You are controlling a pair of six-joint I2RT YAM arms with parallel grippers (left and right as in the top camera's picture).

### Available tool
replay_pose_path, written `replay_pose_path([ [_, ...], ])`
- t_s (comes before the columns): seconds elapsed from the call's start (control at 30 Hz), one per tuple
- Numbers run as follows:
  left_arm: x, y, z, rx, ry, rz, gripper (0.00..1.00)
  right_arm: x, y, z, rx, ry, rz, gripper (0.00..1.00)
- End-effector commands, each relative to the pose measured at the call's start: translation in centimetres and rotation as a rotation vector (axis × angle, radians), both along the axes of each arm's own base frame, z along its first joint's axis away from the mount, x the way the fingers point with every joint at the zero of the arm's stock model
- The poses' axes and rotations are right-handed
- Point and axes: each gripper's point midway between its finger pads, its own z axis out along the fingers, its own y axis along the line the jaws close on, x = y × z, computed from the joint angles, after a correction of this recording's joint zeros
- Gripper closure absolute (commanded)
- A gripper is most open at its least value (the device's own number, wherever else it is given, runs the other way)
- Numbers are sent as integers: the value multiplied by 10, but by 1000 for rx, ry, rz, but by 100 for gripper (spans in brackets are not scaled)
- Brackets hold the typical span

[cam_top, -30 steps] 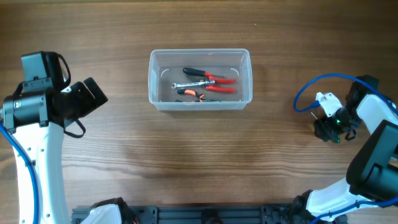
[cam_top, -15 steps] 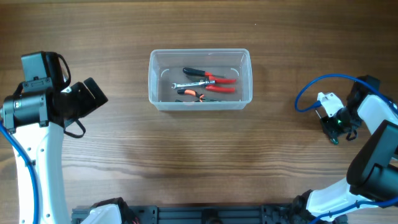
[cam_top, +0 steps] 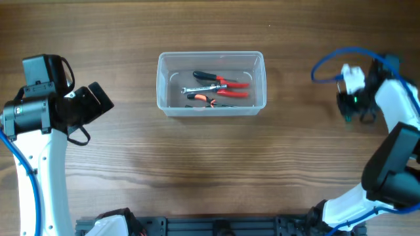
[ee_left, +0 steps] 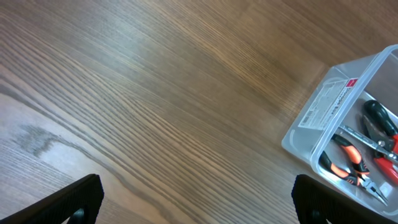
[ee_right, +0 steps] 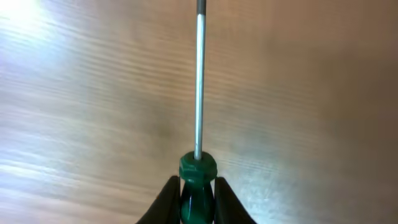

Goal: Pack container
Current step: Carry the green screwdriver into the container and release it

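Right jaws at 3 o'clock pinch green-handled screwdriver [ee_right: 198,93], not yet packed. Shaft is plain only in right wrist view.
Left jaws at 9 o'clock are spread and empty.
Container [cam_top: 159,85] sits toward 12 o'clock on counter [cam_top: 197,164]. It already holds red-handled pliers [cam_top: 230,83], wrench [cam_top: 197,88] and orange-handled pliers [cam_top: 199,97].
Task is likely late stage.
Left wrist view alone shows label [ee_left: 329,102] on container wall.

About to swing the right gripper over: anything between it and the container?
Nothing: overhead shows only bare table between the container and the right gripper, shut on a screwdriver.
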Motion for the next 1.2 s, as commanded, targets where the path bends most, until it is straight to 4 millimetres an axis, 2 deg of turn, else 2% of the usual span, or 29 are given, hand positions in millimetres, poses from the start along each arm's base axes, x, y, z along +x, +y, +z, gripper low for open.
replay_pose_path([
  [0.0, 0, 3, 1, 11, 1, -5, 0, 52, 66, 97, 6, -195, 128, 96],
  [0.1, 0, 2, 1, 11, 1, -5, 0, 63, 134, 157, 9, -264, 299, 96],
  [0.17, -1, 2, 1, 10, 2, -5, 0, 58, 203, 200, -3, -332, 541, 96],
  [0.2, 0, 2, 1, 10, 1, -5, 0, 50, 233, 207, -22, -348, 687, 96],
  [0.3, 0, 2, 1, 11, 1, -5, 0, 18, 301, 194, -93, -313, 1156, 96],
  [0.33, 0, 2, 1, 11, 1, -5, 0, 11, 320, 186, -74, -306, 1256, 96],
  [0.4, 0, 2, 1, 11, 1, -5, 0, 1, 344, 166, -1, -274, 1376, 96],
  [0.47, 0, 2, 1, 11, 1, -6, 0, 1, 356, 139, 74, -207, 1390, 96],
  [0.5, 0, 2, 1, 12, 1, -8, 0, 2, 358, 118, 99, -151, 1391, 96],
  [0.6, 0, 2, 1, 17, 3, -20, 0, 6, 361, 69, 124, -25, 1386, 96],
  [0.63, 0, 2, 1, 19, 4, -30, 0, 7, 361, 58, 130, 1, 1384, 96],
  [0.67, 0, 2, 1, 17, 3, -31, 0, 6, 360, 36, 141, 56, 1381, 96],
  [0.73, 0, 2, 1, 19, 4, -34, 0, 7, 361, 21, 148, 86, 1379, 96],
  [0.87, 0, 2, 1, 19, 3, -34, 0, 14, 363, 14, 145, 71, 1376, 93],
  [0.9, 0, 2, 1, 19, 3, -34, 0, 14, 363, 14, 144, 69, 1375, 83],
  [0.93, 0, 2, 1, 19, 3, -34, 0, 14, 363, 14, 144, 69, 1375, 64],
  [1.03, 0, 2, 1, 19, 3, -34, 0, 15, 363, 14, 145, 66, 1362, 60],
  [1.17, 0, 2, 1, 19, 3, -34, 0, 28, 365, 18, 125, 32, 1255, 57],
])
